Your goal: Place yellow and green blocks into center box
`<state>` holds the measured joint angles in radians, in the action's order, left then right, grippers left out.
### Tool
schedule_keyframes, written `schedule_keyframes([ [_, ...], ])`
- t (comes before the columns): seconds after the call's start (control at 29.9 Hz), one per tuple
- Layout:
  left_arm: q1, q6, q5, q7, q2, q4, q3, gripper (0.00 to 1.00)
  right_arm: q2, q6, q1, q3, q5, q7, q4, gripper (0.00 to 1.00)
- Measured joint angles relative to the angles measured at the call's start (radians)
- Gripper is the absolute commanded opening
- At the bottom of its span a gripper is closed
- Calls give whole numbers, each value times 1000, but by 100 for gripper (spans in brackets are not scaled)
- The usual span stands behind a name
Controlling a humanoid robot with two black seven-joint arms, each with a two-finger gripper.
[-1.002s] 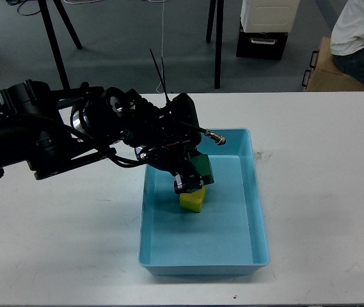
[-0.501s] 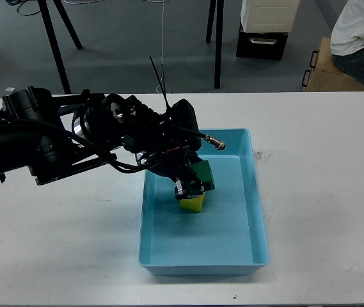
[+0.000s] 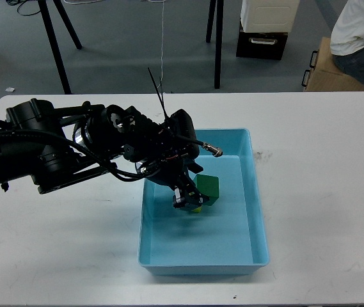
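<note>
Green block dropped onto yellow block (now mostly hidden).

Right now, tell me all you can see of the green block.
The green block is a solid-coloured cube, matte and plastic-looking, tilted with one corner up. It is inside the blue box, toward its far side. The left claw is right beside it, partly covering its left edge. A sliver of the yellow block shows just below it.

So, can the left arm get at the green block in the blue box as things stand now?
Probably yes. The left pincer is already down inside the blue box, right beside the green block, and nothing lies between them. The yellow block is mostly hidden under the pincer.
</note>
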<state>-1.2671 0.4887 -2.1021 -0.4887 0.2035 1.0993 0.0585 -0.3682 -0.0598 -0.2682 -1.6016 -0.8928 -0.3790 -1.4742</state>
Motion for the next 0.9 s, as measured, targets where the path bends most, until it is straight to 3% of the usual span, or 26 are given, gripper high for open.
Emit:
schedule_keyframes([
  [0.13,0,0,9,0,10,-1,-6,99,0,0,0,0,0,0,0,98],
  [0.37,-11,0,97,0,56,24,-149,99,-2,7,0,10,-1,0,-9,98],
  [0.57,105,0,251,0,106,22,-625,98,0,10,47,19,-2,0,-50,98],
  [0.74,376,0,276,0,76,21,-1147,98,8,28,181,47,-1,6,-54,98],
  [0.84,507,0,347,0,30,28,-1325,98,23,69,273,84,17,13,-54,98],
  [0.9,580,0,477,0,22,49,-1369,98,46,113,330,112,80,25,-53,98],
])
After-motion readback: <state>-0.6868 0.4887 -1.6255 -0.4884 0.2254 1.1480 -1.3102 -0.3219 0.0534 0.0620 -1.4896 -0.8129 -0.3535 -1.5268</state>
